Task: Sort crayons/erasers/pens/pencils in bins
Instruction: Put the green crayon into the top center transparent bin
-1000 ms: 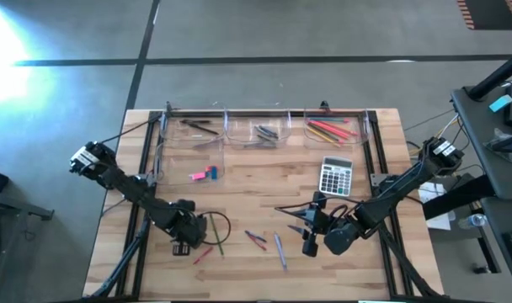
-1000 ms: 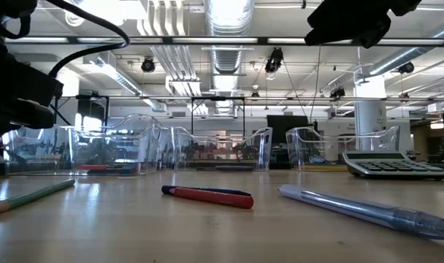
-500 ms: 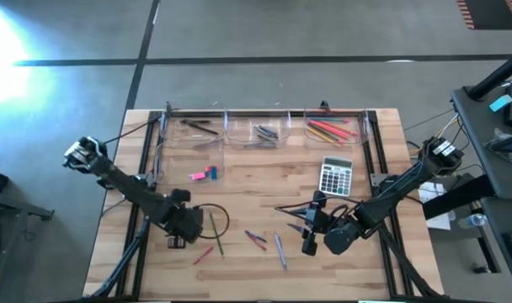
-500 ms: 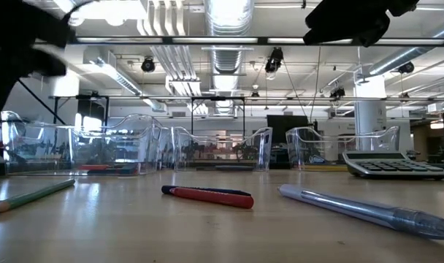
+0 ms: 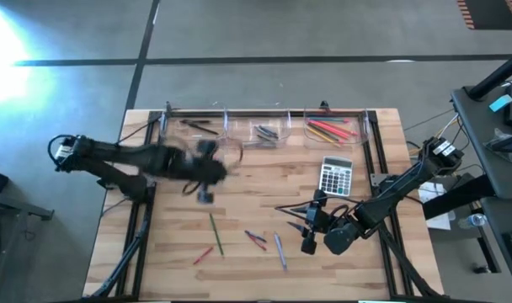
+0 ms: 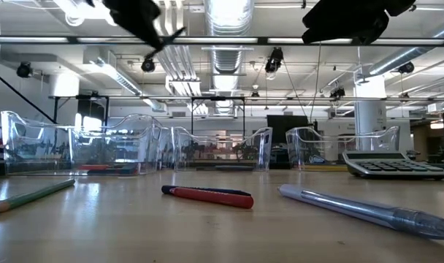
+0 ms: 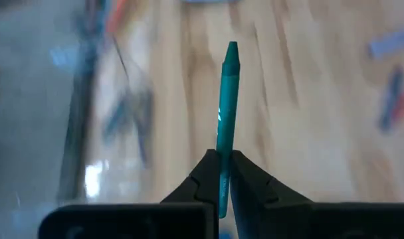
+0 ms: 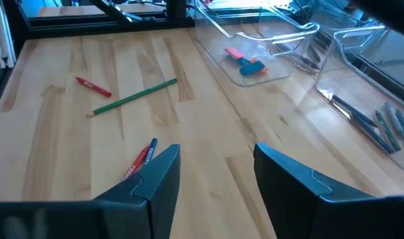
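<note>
While left pincer (image 7: 221, 174) grips one crayon (image 7: 226, 113) — perhaps teal.

Left gripper (image 7: 223, 174) is clamped tight, raised mid-table; right gripper (image 8: 215, 174) waits parted.

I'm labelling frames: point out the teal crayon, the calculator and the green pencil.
teal crayon (image 7: 226, 113): left wrist view, mid-shaft.
calculator (image 5: 335, 176): high view, keypad centre.
green pencil (image 8: 134, 97): right wrist view, mid-shaft.

Teal crayon (image 7: 226, 113) between black fingers (image 7: 203, 178); pale wood-grain worktop (image 5: 264, 185); pink and blue erasers (image 8: 245, 60) in clear bins (image 8: 268, 46); green pencil (image 8: 132, 97); grey calculator (image 5: 335, 176).
</note>
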Robot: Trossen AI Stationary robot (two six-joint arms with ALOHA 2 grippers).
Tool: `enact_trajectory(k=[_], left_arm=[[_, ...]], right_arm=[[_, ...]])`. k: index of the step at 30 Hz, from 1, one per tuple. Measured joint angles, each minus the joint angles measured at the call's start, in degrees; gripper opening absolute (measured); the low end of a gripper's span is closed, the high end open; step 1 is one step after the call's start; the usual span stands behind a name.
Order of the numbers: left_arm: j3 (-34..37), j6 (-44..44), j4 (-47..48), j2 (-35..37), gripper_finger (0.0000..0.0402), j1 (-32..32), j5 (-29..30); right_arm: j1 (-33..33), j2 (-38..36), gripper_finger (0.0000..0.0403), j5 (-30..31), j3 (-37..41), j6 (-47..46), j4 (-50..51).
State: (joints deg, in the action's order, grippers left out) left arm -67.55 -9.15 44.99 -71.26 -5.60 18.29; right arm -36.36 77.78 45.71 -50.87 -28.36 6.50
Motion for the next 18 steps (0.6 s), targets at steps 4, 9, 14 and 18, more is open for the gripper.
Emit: enact_trajectory(k=[4,9,14,18], left_arm=[[-0.02,-10.29,-13.25,-3.04,0.0001,12.08,-12.52],[-1.56,-14.01,-20.12,-10.66,0.0,24.79,-21.14],[-5.44,-13.86,-19.83,-20.95,0.0001,33.27,-21.88],[-8.3,-13.78,-19.96,-27.75,0.001,35.98,-19.68]], right_arm=[[0.0,0.0,0.018,0.0,0.04,-0.11,-0.05],[0.0,0.0,0.018,-0.04,0.42,-0.07,0.09],[0.0,0.0,0.018,-0.04,0.44,0.06,0.2],[0.0,0.0,0.018,-0.04,0.55,0.09,0.22]])
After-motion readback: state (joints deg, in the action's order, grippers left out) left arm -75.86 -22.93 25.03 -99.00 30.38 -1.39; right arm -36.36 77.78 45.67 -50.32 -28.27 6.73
